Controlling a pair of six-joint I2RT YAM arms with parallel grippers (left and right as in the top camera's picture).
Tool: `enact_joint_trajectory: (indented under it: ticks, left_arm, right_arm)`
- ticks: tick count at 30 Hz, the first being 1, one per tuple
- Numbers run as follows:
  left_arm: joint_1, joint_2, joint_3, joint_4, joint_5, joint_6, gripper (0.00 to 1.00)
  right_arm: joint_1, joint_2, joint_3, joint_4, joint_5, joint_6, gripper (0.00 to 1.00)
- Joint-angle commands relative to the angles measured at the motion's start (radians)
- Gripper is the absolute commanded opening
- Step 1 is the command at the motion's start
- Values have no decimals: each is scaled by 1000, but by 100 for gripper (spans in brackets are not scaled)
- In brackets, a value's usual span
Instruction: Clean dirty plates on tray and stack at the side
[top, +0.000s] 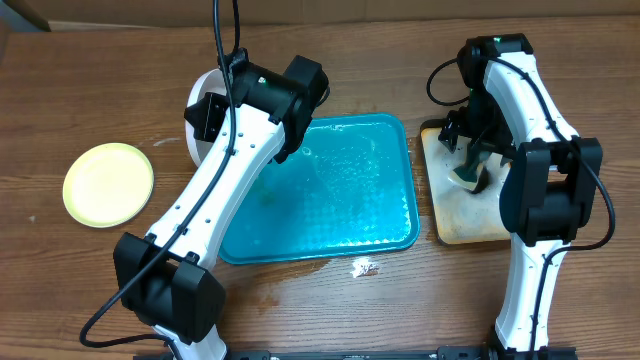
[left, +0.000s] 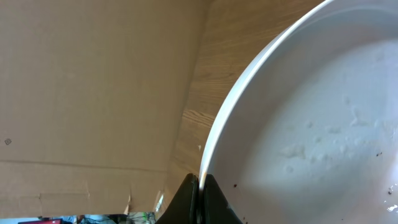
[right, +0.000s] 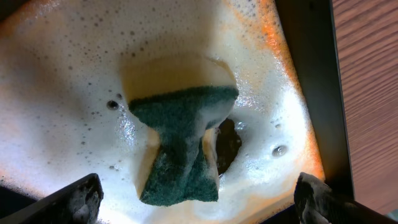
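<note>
White plate (left: 323, 124), filmed with soap and a few dark specks, pinched at its rim between the closed fingers of the left gripper (left: 200, 183); seemingly lifted clear of the table (top: 80, 290), though mostly hidden from above by the arm. Left arm (top: 215, 170) stretched diagonally away from the front edge, wrist turned back toward the left. Just to the right of that gripper, the teal tray (top: 400, 200), wet and bare. Well to its left, a yellow-green plate (top: 108, 184) flat on the wood. Beyond the held plate, a cardboard wall (left: 93, 81).

Right arm (top: 530, 100) folded at the elbow, wrist pointing down. Right gripper (right: 199, 194) spread wide, holding nothing. Directly below it, between the fingers and untouched, a crumpled green-and-yellow sponge (right: 180, 143) in foam (right: 62, 81) on a tan tray (top: 450, 225).
</note>
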Motion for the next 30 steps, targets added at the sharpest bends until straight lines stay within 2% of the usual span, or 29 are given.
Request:
enact_joint_trajectory:
  ticks: [1, 6, 11, 15, 18, 23, 30]
  left_arm:
    - [5, 11, 27, 6, -13, 11, 4]
    - [14, 11, 27, 34, 221, 8, 4]
    - [34, 10, 27, 124, 521, -27, 4]
    - [96, 10, 27, 207, 791, -42, 4]
    - [190, 10, 27, 261, 1011, -42, 4]
    - [324, 2, 27, 285, 1142, 3, 4]
    - [443, -80, 27, 285, 1148, 64, 4]
  right_arm:
    - [0, -1, -3, 3, -4, 0, 100]
    - [0, -1, -3, 3, -4, 0, 100]
    - [0, -1, -3, 2, -4, -12, 100]
    - [0, -1, -3, -6, -8, -30, 100]
    - [0, -1, -2, -8, -9, -38, 100]
    - [0, -1, 3, 23, -64, -106, 100]
    - [2, -3, 109, 20, -84, -147, 100]
